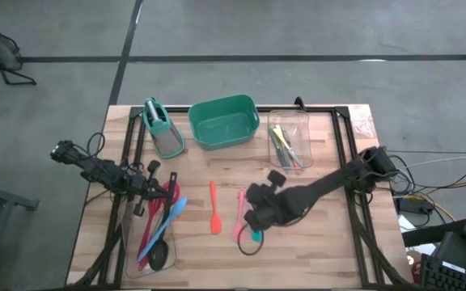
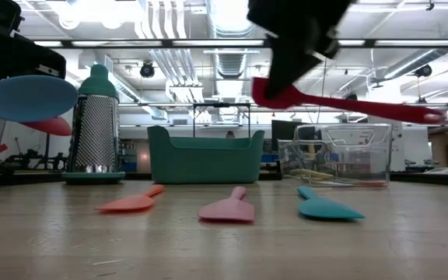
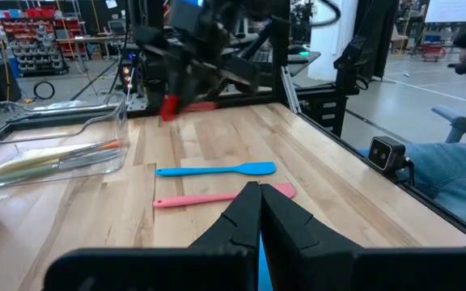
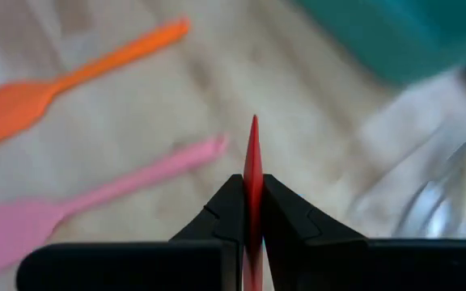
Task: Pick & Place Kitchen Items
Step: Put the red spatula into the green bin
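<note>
My right gripper (image 1: 259, 217) hangs above the middle of the table, shut on a red spatula (image 2: 348, 104) that is well clear of the wood. Below it an orange spatula (image 1: 214, 210), a pink spatula (image 1: 239, 212) and a teal spatula (image 1: 256, 236) lie flat on the table. My left gripper (image 1: 165, 191) stays shut and touches nothing. It is over the far end of a clear bin (image 1: 154, 242) that holds red, blue and black utensils. My right gripper pinches the red spatula between its two fingers, near the broader end (image 2: 280, 92). It comes from above at a slant. In the right wrist view the spatula shows edge-on (image 4: 253, 153), sticking out past the fingertips. Its slim end (image 2: 434, 115) reaches sideways, slightly drooping, clear of the table.
At the far edge stand a metal grater (image 1: 163, 129), a green tub (image 1: 223, 121) and a second clear bin (image 1: 290, 141) with yellowish tools inside. A black frame rail (image 1: 354, 162) runs along the table's sides. Bare wood lies near the front edge.
</note>
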Controlling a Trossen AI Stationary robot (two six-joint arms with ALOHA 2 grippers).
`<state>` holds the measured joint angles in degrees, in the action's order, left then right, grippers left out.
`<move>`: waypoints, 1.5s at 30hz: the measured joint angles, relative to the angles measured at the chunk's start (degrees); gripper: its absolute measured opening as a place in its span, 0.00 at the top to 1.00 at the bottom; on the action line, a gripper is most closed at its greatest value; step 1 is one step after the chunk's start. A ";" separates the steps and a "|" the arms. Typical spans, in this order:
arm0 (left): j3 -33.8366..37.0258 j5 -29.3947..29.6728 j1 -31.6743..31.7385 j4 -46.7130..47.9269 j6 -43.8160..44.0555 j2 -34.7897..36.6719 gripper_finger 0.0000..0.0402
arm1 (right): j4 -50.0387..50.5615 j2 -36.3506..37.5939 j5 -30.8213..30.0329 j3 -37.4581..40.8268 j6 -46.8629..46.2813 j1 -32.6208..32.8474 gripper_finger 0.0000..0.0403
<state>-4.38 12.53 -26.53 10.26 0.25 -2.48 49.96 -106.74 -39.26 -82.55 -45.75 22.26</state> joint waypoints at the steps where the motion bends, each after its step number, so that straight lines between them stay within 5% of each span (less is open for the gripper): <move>1: 0.00 0.00 -0.01 0.01 -0.02 -0.02 0.98 | 0.01 0.00 -1.32 -0.72 2.97 -0.87 0.94; 8: 0.00 0.00 -0.01 0.00 0.00 -0.02 0.98 | -9.38 0.02 -5.00 -4.23 31.25 -10.31 0.94; 18: 0.00 0.00 0.01 -0.02 -0.02 -0.02 0.98 | -33.87 0.07 8.26 -4.25 71.77 -27.64 0.94; 27: 0.01 0.00 -0.01 -0.02 0.00 -0.04 0.98 | -35.89 -1.35 20.84 -4.25 69.06 -39.26 0.94; 33: 0.02 0.02 -0.01 -0.02 -0.02 -0.04 0.98 | -35.69 -6.51 21.44 -8.34 78.90 -39.02 0.94; 45: 0.02 0.00 -0.01 -0.06 0.00 -0.04 0.98 | -31.06 -21.17 21.35 -28.92 78.98 -38.94 0.94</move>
<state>-4.36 12.54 -26.55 10.20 0.25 -2.52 18.90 -127.91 -17.91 -111.47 33.23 -16.68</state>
